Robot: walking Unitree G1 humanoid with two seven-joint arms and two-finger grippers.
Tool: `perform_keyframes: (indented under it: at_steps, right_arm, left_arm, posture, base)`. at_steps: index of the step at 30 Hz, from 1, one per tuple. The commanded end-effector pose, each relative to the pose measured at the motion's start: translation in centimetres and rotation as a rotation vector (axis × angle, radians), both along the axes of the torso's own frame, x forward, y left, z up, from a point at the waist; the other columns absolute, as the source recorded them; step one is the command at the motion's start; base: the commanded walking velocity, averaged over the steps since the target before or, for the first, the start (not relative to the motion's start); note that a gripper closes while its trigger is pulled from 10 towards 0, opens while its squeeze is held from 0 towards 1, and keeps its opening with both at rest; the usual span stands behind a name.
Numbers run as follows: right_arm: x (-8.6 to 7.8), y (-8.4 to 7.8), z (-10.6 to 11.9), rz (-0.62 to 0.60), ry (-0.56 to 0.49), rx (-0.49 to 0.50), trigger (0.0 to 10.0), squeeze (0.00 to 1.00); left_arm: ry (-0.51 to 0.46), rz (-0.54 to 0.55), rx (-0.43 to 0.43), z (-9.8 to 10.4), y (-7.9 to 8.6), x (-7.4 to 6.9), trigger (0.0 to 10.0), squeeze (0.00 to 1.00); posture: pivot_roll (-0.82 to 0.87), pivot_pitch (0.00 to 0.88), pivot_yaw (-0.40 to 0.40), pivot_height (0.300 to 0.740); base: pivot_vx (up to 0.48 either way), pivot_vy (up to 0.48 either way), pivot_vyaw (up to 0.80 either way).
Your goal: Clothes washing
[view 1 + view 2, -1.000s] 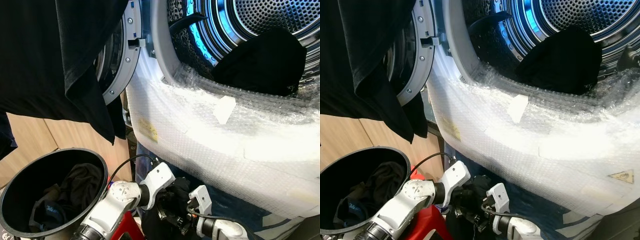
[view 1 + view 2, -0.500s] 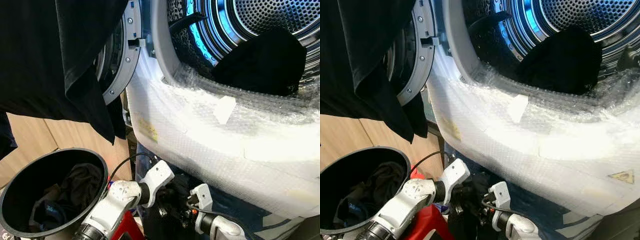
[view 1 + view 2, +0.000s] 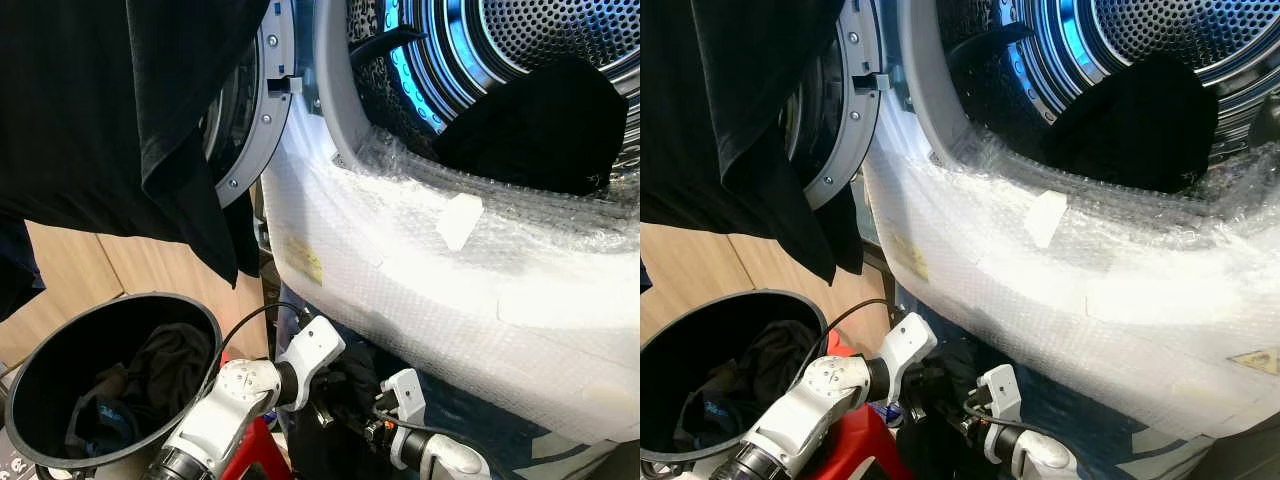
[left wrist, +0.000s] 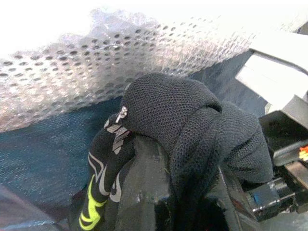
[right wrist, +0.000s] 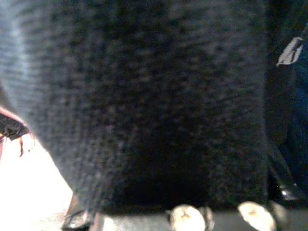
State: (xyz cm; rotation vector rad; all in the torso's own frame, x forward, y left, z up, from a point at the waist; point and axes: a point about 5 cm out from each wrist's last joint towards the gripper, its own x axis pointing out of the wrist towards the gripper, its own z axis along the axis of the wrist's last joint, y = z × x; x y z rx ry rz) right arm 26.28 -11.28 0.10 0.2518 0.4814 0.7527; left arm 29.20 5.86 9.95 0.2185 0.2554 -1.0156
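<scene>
Black mesh garment with yellow-green print [image 4: 192, 130] bunched low between left gripper [image 3: 325, 385] and right gripper [image 3: 375, 425], finger state impossible to tell, well below and short of the bubble-wrapped rim [image 3: 420, 250] of the open steel washer drum [image 3: 540, 40] up ahead-right.

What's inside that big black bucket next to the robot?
The black bucket holds a heap of dark clothes, with a bit of blue fabric showing. Anything beneath the heap, and the bucket's floor, is hidden by the clothes and near wall.
</scene>
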Motion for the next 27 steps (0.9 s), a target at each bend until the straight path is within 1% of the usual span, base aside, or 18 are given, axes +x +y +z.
perform_keyframes:
  at_steps: [1, 4, 8, 10, 11, 12, 13, 14, 15, 16, 17, 18, 19, 22, 23, 24, 27]
  right_arm:
    - [-0.4, -0.1, -0.4, 0.005, 0.014, 0.002, 0.0, 0.0]
    - [-0.3, -0.3, -0.3, 0.003, 0.008, 0.003, 0.0, 0.0]
    - [-0.2, -0.5, 0.0, 0.024, -0.004, 0.002, 0.0, 0.0]
    - [-0.1, -0.7, 0.2, 0.026, -0.01, 0.004, 0.0, 0.0]
    - [0.2, -0.9, 0.5, 0.025, -0.021, 0.005, 0.0, 0.0]
    - [0.2, -0.9, 0.5, 0.025, -0.021, 0.005, 0.0, 0.0]
    - [0.4, -1.0, 0.8, 0.027, -0.033, 0.002, 0.0, 0.0]
    - [0.6, -1.2, 1.0, 0.023, -0.04, 0.004, 0.0, 0.0]
    - [0.7, -1.3, 1.1, 0.023, -0.042, 0.005, 0.0, 0.0]
    - [0.7, -1.3, 1.2, 0.023, -0.043, 0.006, 0.0, 0.0]
    - [0.7, -1.4, 1.3, 0.029, -0.046, 0.004, 0.0, 0.0]
    - [0.8, -1.4, 1.3, 0.031, -0.047, 0.004, 0.0, 0.0]
    - [0.8, -1.4, 1.4, 0.035, -0.05, 0.006, 0.0, 0.0]
    - [1.1, -1.0, 1.5, 0.029, -0.054, 0.013, 0.0, 0.0]
    - [1.1, -0.7, 1.5, 0.03, -0.053, 0.02, 0.0, 0.0]
    - [1.1, -0.2, 1.5, 0.037, -0.05, 0.034, 0.0, 0.0]
    - [0.8, 0.9, 1.3, 0.052, -0.036, 0.058, 0.0, 0.0]
  left_arm:
    - [-0.057, -0.003, -0.026, 1.1, -0.3, 0.2, 0.0, 0.0]
    - [-0.06, 0.006, -0.042, 1.1, -0.7, 0.0, 0.0, 0.0]
    - [-0.073, 0.065, -0.059, 1.3, -1.0, 0.2, 0.0, 0.0]
    - [-0.082, 0.113, -0.064, 1.4, -0.9, 0.6, 0.0, 0.0]
    - [-0.093, 0.161, -0.057, 1.5, -0.7, 1.1, 0.7, 0.0]
    - [-0.093, 0.161, -0.057, 1.5, -0.7, 1.1, 0.7, 0.0]
    - [-0.093, 0.215, -0.051, 1.2, -0.3, 1.5, 4.5, 0.0]
    - [-0.091, 0.256, -0.047, 1.0, -0.2, 1.7, 7.6, 0.0]
    - [-0.101, 0.274, -0.037, 0.9, -0.1, 1.8, 10.0, 0.0]
    - [-0.109, 0.285, -0.03, 0.9, -0.1, 1.9, 10.0, 0.0]
    - [-0.106, 0.309, -0.046, 0.9, 0.0, 1.9, 10.0, 0.0]
    - [-0.102, 0.309, -0.062, 1.1, 0.0, 1.8, 10.0, 0.73]
    - [-0.089, 0.299, -0.076, 1.1, 0.0, 1.6, 10.0, 1.0]
    - [-0.058, 0.23, -0.07, 0.8, 0.0, 0.8, 10.0, 1.0]
    - [-0.051, 0.191, -0.052, 0.7, 0.2, 0.5, 10.0, 1.0]
    - [-0.042, 0.147, -0.037, 0.7, 0.5, 0.0, 10.0, 1.0]
    - [-0.045, 0.118, -0.027, 1.1, 1.7, -0.5, 10.0, 1.0]
  posture:
    - [0.0, 0.0, -0.017, 0.74]
    - [-0.01, 0.0, -0.028, 0.74]
    - [-0.01, 0.0, -0.044, 0.74]
    - [-0.02, 0.0, -0.057, 0.74]
    - [-0.02, 0.0, -0.071, 0.74]
    - [-0.02, 0.0, -0.071, 0.74]
    - [-0.03, 0.0, -0.083, 0.74]
    - [-0.03, 0.0, -0.093, 0.74]
    - [-0.03, 0.0, -0.093, 0.74]
    - [-0.02, 0.0, -0.1, 0.74]
    - [-0.02, 0.0, -0.1, 0.74]
    - [-0.02, 0.0, -0.1, 0.74]
    - [-0.02, 0.0, -0.098, 0.74]
    - [-0.02, 0.0, -0.094, 0.74]
    - [-0.01, 0.0, -0.088, 0.74]
    - [0.0, 0.0, -0.081, 0.74]
    - [0.02, 0.0, -0.066, 0.74]
  base:
    - [0.0, 0.0, 0.0]
    - [0.0, 0.0, 0.0]
    - [0.0, 0.0, 0.0]
    - [0.0, 0.0, 0.0]
    - [0.0, 0.0, 0.0]
    - [0.0, 0.0, 0.0]
    - [0.0, 0.0, 0.0]
    - [0.0, 0.0, 0.0]
    - [0.0, 0.0, 0.0]
    - [0.0, 0.0, 0.0]
    - [0.0, 0.0, 0.0]
    - [0.0, 0.0, 0.0]
    - [0.0, 0.0, 0.0]
    - [0.0, 0.0, 0.0]
    - [0.0, 0.0, 0.0]
    - [0.0, 0.0, 0.0]
    - [0.0, 0.0, 0.0]
